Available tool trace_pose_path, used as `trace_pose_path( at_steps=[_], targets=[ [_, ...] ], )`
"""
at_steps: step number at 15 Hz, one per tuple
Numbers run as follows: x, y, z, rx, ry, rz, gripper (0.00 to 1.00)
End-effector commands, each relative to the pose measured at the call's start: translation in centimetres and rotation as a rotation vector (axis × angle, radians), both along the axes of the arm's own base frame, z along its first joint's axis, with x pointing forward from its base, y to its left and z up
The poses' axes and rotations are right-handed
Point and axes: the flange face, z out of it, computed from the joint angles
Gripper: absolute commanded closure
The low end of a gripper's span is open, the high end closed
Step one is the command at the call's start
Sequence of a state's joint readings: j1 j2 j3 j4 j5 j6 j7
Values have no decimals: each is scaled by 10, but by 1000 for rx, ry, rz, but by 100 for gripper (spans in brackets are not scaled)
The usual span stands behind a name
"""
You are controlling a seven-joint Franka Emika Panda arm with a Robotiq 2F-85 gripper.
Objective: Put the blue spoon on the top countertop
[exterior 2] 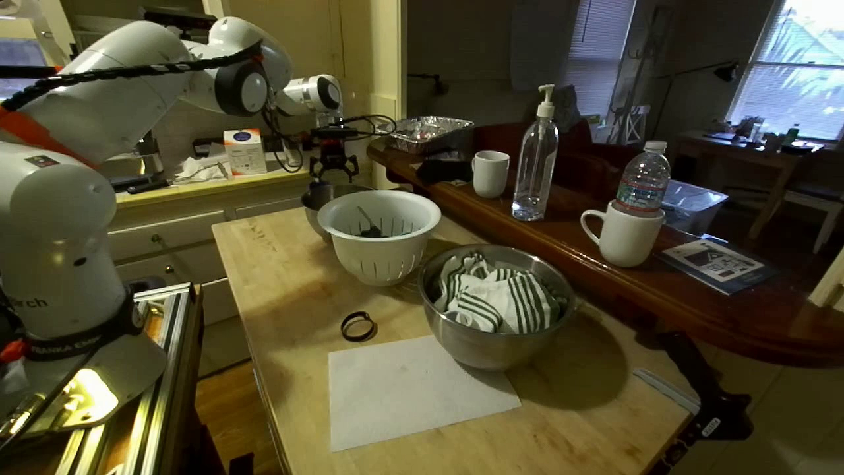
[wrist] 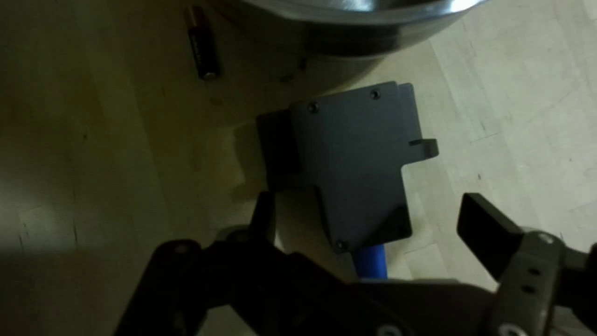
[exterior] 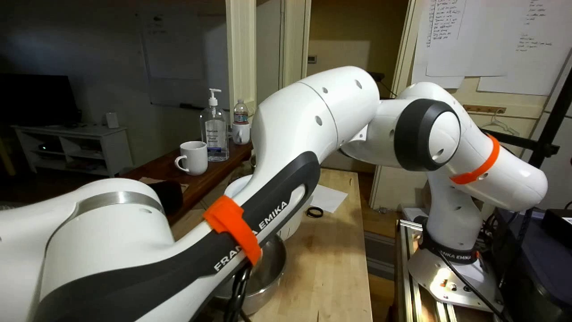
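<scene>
A dark glossy counter (exterior 2: 758, 318) runs along the right of the pale desk (exterior 2: 280, 290) in an exterior view. Above the desk, the tool (wrist: 368, 207) hovers, jaws wide apart, gripping nothing. It should centre on what seems the spoon (wrist: 371, 261), clear the grey box (wrist: 357, 158), then close softly. In the wrist view only a smooth, bright blue stub shows at the box's near end, the rest hidden.

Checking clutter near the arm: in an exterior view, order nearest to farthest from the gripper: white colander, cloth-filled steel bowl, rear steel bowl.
In an exterior view, from the gripper:
1. Rear steel bowl: just below the gripper in frame.
2. White colander: in front, partly hiding that bowl.
3. Cloth-filled steel bowl: nearer the camera, right of the colander.
</scene>
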State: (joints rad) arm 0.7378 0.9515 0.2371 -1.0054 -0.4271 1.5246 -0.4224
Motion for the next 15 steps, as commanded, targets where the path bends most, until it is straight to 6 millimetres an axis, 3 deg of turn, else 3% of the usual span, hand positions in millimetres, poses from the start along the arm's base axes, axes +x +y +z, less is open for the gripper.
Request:
trace_pose_path(
  at_steps=[1,2,3,15],
  targets=[
    [-13,-17,7,39,24,-13,0],
    [-14,-19,8,41,42,-41,0],
    [-7,-7,3,19,18,-4,0],
    [4,-38,-5,43,-8,-48,0]
  ],
)
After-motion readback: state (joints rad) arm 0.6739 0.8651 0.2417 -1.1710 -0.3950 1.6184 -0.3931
